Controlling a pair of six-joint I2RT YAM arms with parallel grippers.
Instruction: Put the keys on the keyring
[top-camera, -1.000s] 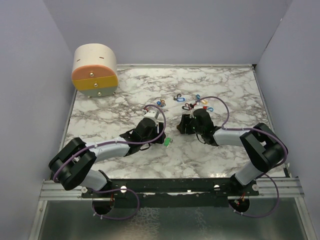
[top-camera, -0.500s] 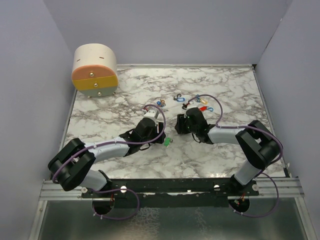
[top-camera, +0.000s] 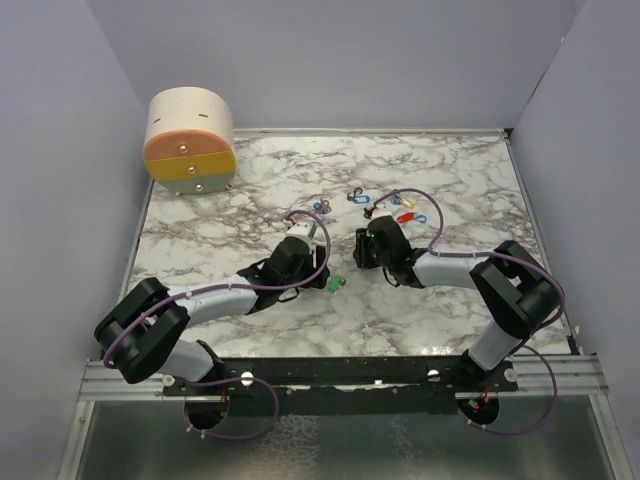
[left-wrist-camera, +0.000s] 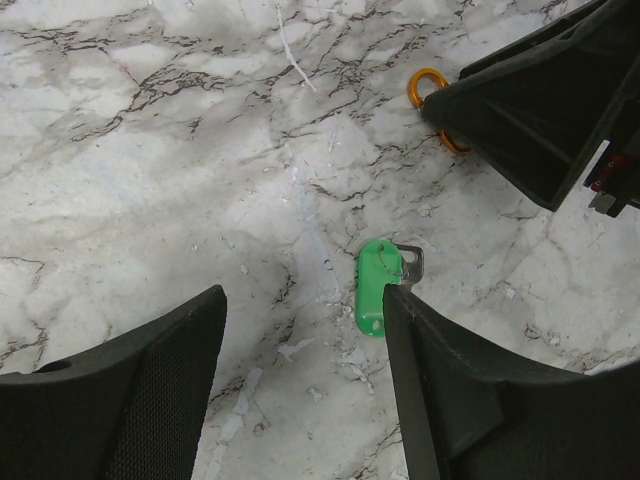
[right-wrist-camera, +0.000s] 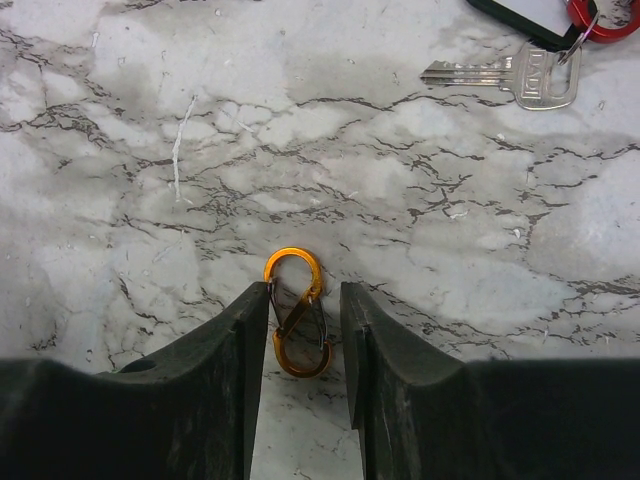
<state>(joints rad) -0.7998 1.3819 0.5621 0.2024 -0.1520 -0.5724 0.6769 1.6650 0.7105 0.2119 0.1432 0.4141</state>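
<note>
Early days: no key threaded. Straddling orange keyring clip (right-wrist-camera: 296, 312) with right gripper (right-wrist-camera: 303, 292), jaws close alongside, grip impossible to confirm. Hovering left gripper (left-wrist-camera: 305, 297), wide open, over green key (left-wrist-camera: 376, 285) at clip's seven o'clock. Other keys (top-camera: 404, 216) loose toward twelve.

Two arms (top-camera: 215, 297), one green key (left-wrist-camera: 378, 287), one cabinet (top-camera: 190, 140)

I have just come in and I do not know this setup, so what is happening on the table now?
Two robot arms are working over a marble table. The right gripper has its fingers low and close on both sides of an orange oval clip that lies flat, and a thin gap shows on one side. The left gripper is wide open just above a green-tagged key, which lies by one finger. A silver key lies farther off.
</note>
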